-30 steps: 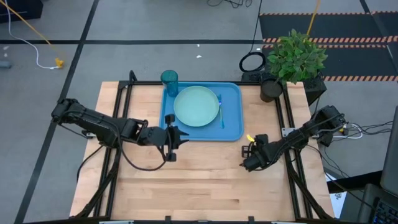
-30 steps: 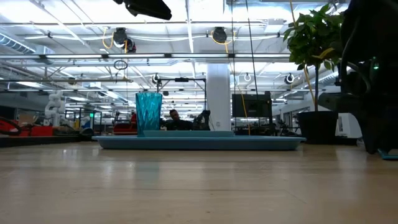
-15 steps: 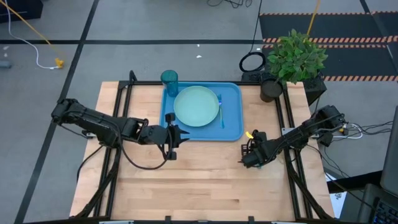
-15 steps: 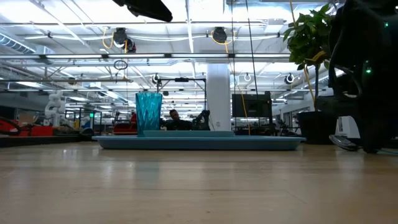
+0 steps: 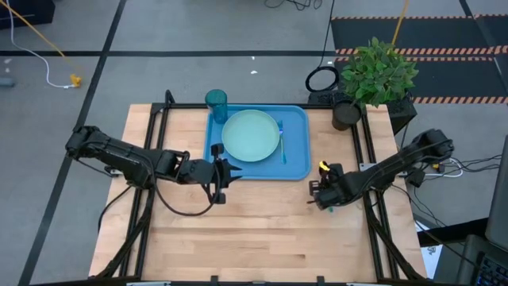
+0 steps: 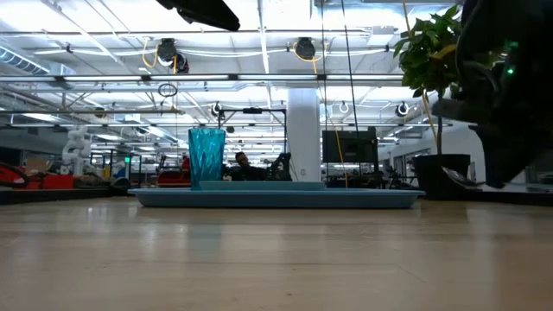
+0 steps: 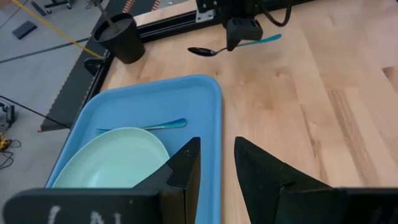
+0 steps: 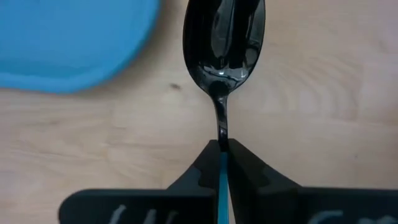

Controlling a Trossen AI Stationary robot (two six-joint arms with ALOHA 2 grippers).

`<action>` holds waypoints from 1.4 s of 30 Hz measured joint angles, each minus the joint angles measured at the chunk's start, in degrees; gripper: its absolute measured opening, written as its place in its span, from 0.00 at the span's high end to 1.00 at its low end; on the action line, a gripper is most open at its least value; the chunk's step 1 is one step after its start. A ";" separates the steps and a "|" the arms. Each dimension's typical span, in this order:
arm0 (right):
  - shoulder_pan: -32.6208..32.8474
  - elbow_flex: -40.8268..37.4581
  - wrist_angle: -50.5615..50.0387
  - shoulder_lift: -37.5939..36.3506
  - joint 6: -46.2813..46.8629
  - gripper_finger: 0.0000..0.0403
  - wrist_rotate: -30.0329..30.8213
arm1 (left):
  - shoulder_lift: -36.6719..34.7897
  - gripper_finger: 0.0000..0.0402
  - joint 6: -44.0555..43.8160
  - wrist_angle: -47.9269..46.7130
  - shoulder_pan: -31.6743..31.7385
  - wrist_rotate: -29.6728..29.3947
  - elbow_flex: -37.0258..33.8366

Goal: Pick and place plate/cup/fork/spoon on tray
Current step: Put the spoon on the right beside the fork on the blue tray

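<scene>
**Right tool holds the spoon just off the tray corner**

From the high view, I see the large bright-blue rectangular tray (image 5: 298, 164) at the far middle of the light wooden table (image 5: 254, 230). On it sit the round pale mint-green plate (image 5: 251, 135), the small teal-blue translucent cup (image 5: 216, 100) at its far left corner, and the slim all-blue plastic fork (image 5: 282, 140) just right of the plate. My left tool (image 5: 225, 174) is at the tray's near left edge. My right tool (image 5: 317, 193) is over bare wood just beside the tray's near right corner. A green potted plant (image 5: 373, 75) stands at the table's far right corner.

From the low view, the cup (image 6: 206, 155) stands upright on the tray (image 6: 276, 198); the right arm is a dark mass at the right edge.

From the left wrist view, my left tool (image 7: 216, 163) has its 2 fingers parted around nothing, over the tray's rim (image 7: 211, 124). The fork (image 7: 146, 126) lies beside the plate (image 7: 112, 158). Farther off, the right tool (image 7: 239, 37) holds the spoon with light blue handle and dark shiny bowl (image 7: 205, 51) above the wood.

From the right wrist view, my right tool (image 8: 221, 163) is clamped on the spoon's (image 8: 222, 43) handle, the bowl pointing forward, the tray's corner (image 8: 81, 43) near it.
</scene>
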 joint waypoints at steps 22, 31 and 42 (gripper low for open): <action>-21.36 0.11 29.02 -4.89 -35.43 1.00 9.12 | -0.02 0.75 -1.73 -0.20 2.51 0.05 0.00; -30.51 0.13 42.88 -4.77 -46.93 1.00 5.74 | 0.00 0.75 -0.58 -0.20 2.57 0.04 0.00; -41.52 0.19 47.60 -4.10 -53.18 1.00 -1.49 | 0.00 0.75 -0.66 -0.17 4.05 0.01 0.00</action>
